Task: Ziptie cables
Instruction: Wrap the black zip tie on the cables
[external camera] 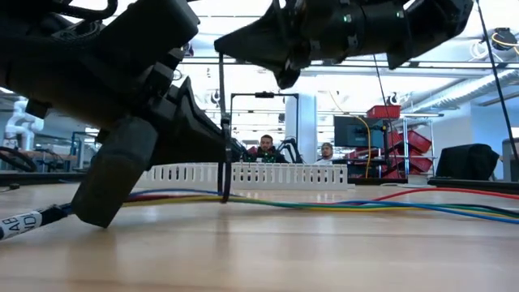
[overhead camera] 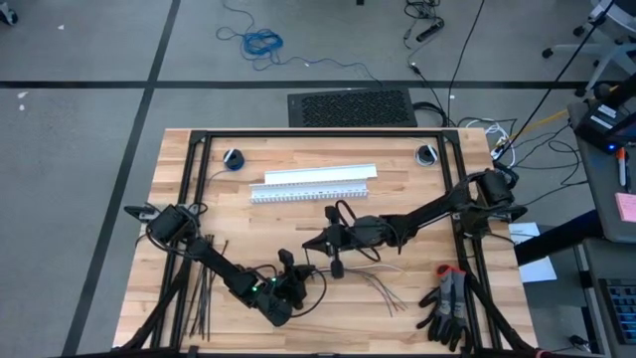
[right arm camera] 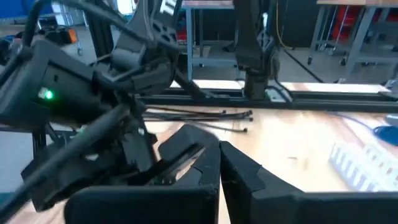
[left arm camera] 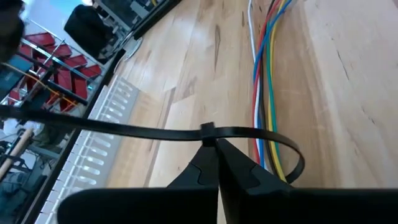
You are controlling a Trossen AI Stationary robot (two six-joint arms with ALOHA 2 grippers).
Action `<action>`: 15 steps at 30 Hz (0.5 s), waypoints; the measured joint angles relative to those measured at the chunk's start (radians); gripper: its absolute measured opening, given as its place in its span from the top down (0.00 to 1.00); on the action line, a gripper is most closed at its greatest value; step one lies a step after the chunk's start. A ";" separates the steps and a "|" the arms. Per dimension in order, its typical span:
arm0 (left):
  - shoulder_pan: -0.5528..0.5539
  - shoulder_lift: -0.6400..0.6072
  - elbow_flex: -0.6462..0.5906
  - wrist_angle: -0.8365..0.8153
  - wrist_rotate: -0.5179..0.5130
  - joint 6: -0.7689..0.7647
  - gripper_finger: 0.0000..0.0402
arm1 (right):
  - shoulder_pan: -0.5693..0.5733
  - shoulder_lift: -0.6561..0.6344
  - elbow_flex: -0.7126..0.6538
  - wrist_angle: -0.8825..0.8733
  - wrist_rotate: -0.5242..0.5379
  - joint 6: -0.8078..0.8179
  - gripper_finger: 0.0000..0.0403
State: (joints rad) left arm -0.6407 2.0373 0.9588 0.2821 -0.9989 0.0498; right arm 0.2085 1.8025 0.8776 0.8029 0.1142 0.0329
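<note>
Wooden butcher-block table [overhead camera: 397,189], pale planks, black frame around edges. White slotted plastic channel [overhead camera: 313,186] lies across far half, teeth along one side. Cables [left arm camera: 266,93], thin multicoloured wires, run lengthwise across boards near front; splayed ends fan toward right. Ziptie [left arm camera: 186,132], thin black strip, looped around cables, tail stretching away sideways. Left gripper [left arm camera: 217,163] pinched tight on ziptie's head. Right gripper [right arm camera: 219,163] fingers together, holding ziptie's tail, hovering mid-table. Spare zipties [overhead camera: 204,298] heaped at front-left. Black gloves [overhead camera: 447,303] front-right.
</note>
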 joint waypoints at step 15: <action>0.008 -0.021 -0.005 -0.021 0.165 -0.205 0.89 | 0.023 0.028 0.001 -0.110 0.025 0.055 1.00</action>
State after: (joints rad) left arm -0.6329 2.0163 0.9539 0.2606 -0.8335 -0.1556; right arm 0.2311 1.8301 0.8783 0.6925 0.1397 0.0875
